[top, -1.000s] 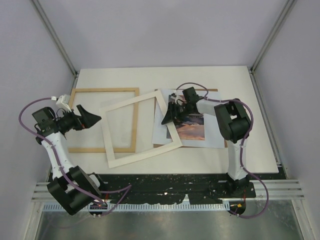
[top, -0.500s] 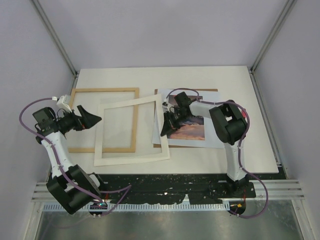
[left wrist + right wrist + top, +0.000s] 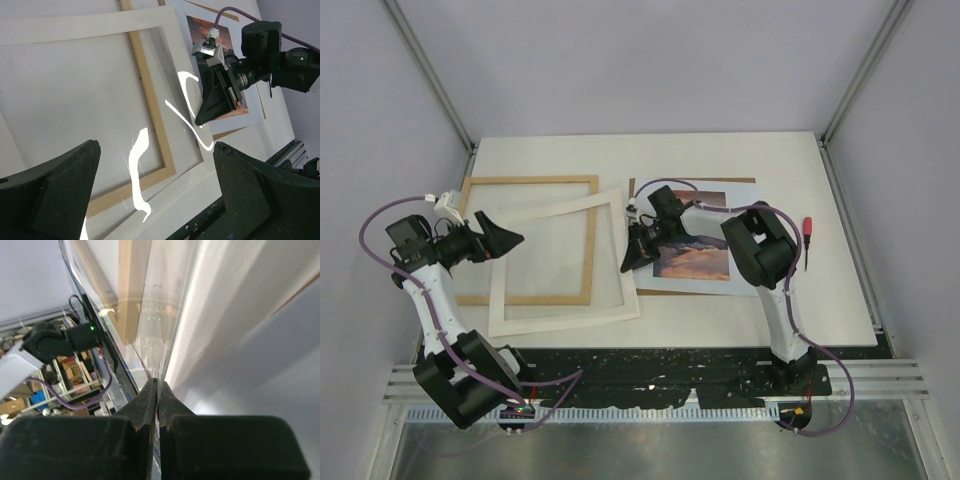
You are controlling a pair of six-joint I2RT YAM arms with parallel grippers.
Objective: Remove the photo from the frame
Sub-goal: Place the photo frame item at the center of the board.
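The photo (image 3: 698, 252), a sunset print with a pale border, lies face up on a brown backing board (image 3: 740, 182) right of centre; it also shows in the left wrist view (image 3: 202, 27). The frame (image 3: 528, 182) of light wood (image 3: 150, 100) lies flat at the left. A white mat with a clear pane (image 3: 565, 268) overlaps the frame's right half. My right gripper (image 3: 632, 258) is shut on that mat's right edge, jaws pinched on the thin sheet (image 3: 158, 382). My left gripper (image 3: 505, 238) hovers open over the frame's left part, nothing between its fingers (image 3: 156, 150).
A small red-handled screwdriver (image 3: 808, 230) lies on the table right of the photo. Grey walls with metal posts close in the table on three sides. The black mounting rail (image 3: 660, 365) runs along the near edge.
My right gripper closed on the white mat and dragged it left, off the photo and further over the wooden frame. The screwdriver came into view. The left arm stayed still.
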